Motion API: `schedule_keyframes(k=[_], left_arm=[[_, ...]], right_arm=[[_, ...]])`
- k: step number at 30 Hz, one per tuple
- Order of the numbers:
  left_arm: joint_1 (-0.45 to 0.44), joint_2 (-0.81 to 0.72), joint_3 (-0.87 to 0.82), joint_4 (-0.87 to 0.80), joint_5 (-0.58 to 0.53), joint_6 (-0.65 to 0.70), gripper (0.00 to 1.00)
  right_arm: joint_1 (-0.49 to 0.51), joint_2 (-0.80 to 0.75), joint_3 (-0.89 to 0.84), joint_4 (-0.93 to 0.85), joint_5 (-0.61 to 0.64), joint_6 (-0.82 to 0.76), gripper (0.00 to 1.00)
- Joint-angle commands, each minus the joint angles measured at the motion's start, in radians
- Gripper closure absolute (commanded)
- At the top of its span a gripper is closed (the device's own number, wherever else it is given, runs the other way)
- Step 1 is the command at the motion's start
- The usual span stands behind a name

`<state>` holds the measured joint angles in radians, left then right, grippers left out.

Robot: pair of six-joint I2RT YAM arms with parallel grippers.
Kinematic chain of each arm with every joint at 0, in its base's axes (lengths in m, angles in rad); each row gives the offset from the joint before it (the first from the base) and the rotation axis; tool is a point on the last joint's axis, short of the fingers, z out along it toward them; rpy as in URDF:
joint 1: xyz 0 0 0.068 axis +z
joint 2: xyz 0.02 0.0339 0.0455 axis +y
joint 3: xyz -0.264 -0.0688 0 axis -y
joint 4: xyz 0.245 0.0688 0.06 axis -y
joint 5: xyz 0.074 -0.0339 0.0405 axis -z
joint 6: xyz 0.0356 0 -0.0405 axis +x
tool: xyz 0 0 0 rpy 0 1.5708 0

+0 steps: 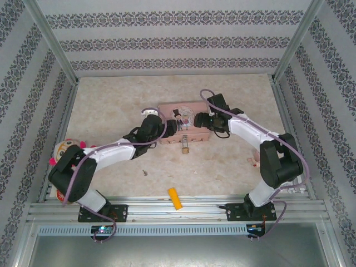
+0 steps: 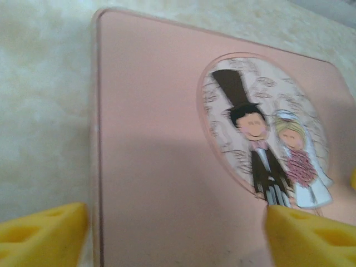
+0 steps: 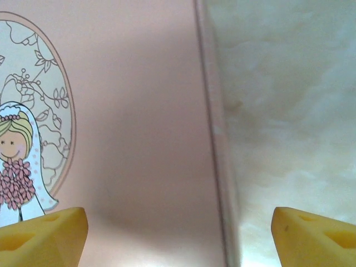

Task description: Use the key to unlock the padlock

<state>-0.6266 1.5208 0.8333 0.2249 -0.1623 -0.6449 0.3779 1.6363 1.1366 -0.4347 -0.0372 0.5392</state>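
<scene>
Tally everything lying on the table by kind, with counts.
Pink illustrated tin: 1
Brass padlock: 1
Yellow block: 1
Stuffed doll: 1
Tiny dark piece, probably the key: 1
Small pale piece at far right: 1
Total: 6 distinguishable

- Pink tin [image 2: 156,167] lies flat on the marbled table [image 2: 44,83].
- Its lid bears an oval picture [image 2: 261,128] of 2 figures, a groom and a bride.
- Gripper [image 2: 177,236]: 2 yellow fingers [image 2: 44,233] spread wide, straddling the tin's left edge.

We see walls [image 1: 178,33] far, left, right: white wallpaper, grey floral stripes. We log tabletop [image 1: 111,105] pale beige, marbled, evenly lit. Aluminium posts [image 1: 53,41] rise at far corners; aluminium rails [image 1: 150,214] along near edge; grey panel [image 1: 178,247] nearest.
</scene>
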Motion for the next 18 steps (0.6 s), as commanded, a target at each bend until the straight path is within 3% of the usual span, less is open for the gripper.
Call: schedule_keyframes(k=[1,5,9,18], left_arm=[[0.004,-0.084,0.002,-0.049,-0.047,0.052,0.01],[0.039,-0.169,-0.040,-0.090,-0.070,0.041,0.01],[0.103,-0.251,-0.077,-0.152,-0.081,0.007,0.01],[0.363,-0.359,-0.141,-0.265,0.048,-0.067,0.01]], right_arm=[[0.009,-0.092,0.020,-0.088,0.112,-0.048,0.14],[0.032,-0.171,-0.018,-0.110,0.155,-0.050,0.15],[0.119,-0.246,-0.048,-0.156,0.220,-0.033,0.18],[0.475,-0.288,-0.066,-0.214,0.297,0.089,0.28]])
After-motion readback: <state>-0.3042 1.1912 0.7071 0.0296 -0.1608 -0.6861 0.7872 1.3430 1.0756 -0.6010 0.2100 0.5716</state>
